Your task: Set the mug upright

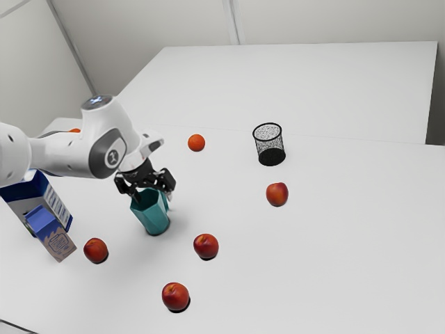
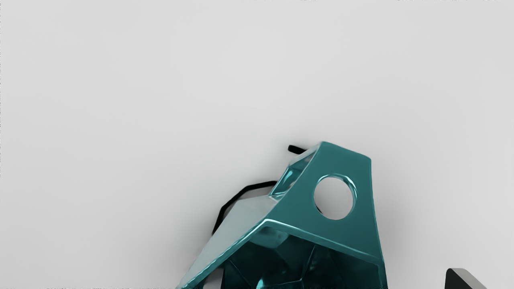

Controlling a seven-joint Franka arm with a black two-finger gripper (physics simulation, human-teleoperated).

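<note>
- The place was a plain, pale room with a lab-like look, though its exact kind could not be told.
- Smooth light-grey walls met in a corner at the exterior view's left.
- A broad, matte white table stood there, with a white-and-grey jointed robot arm over it.
- A black wire-mesh cup hinted at an office, round red fruits at a kitchen.

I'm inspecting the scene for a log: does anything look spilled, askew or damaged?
Nothing stands out: the teal mug appears upright below the gripper, the wire basket stands upright, and I see no spill.
</note>
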